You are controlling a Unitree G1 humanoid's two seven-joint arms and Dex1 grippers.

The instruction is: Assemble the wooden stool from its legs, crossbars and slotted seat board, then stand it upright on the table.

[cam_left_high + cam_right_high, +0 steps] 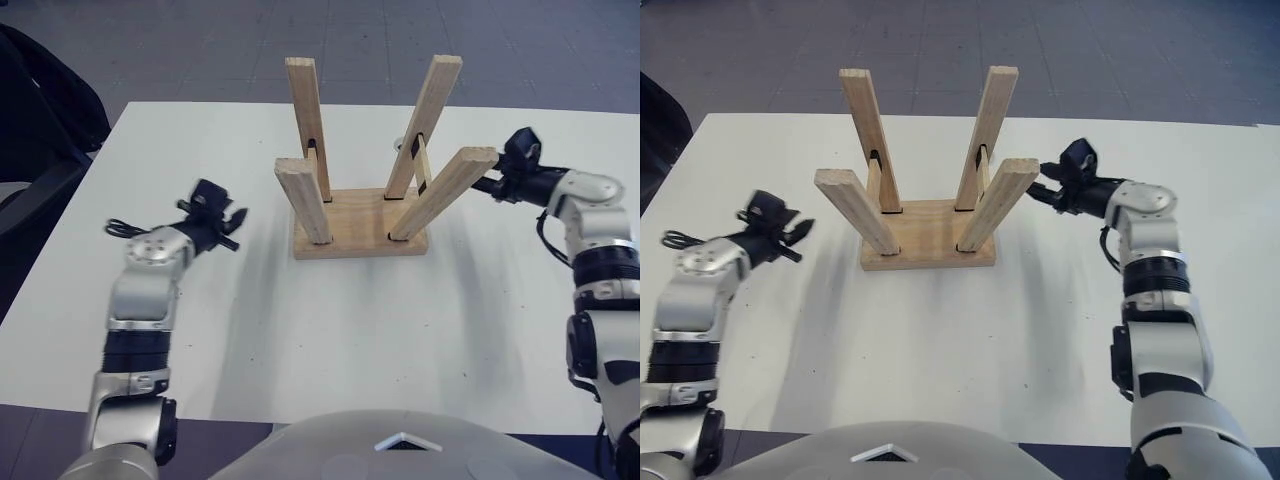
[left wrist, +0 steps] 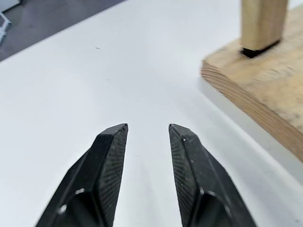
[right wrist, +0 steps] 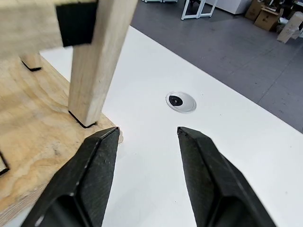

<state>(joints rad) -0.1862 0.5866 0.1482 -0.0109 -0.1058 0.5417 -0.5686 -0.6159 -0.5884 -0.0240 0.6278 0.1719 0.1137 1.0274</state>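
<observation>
Stool [image 1: 360, 225] inverted at frame centre, legs up; right gripper [image 1: 491, 184] spread, empty, just beside right-hand leg [image 1: 445, 192]; left gripper [image 1: 236, 228] spread, empty, farther off at left

A white table [image 1: 300, 330] stands on grey tiled floor [image 1: 200, 40], cardboard boxes [image 3: 265, 14] farther off.

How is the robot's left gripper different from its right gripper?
The left gripper sits apart from the stool, bare table between them; the right gripper is close beside the stool's right side. The left gripper points rightward, the right gripper leftward. Both are open, empty and aimed at the stool.
</observation>
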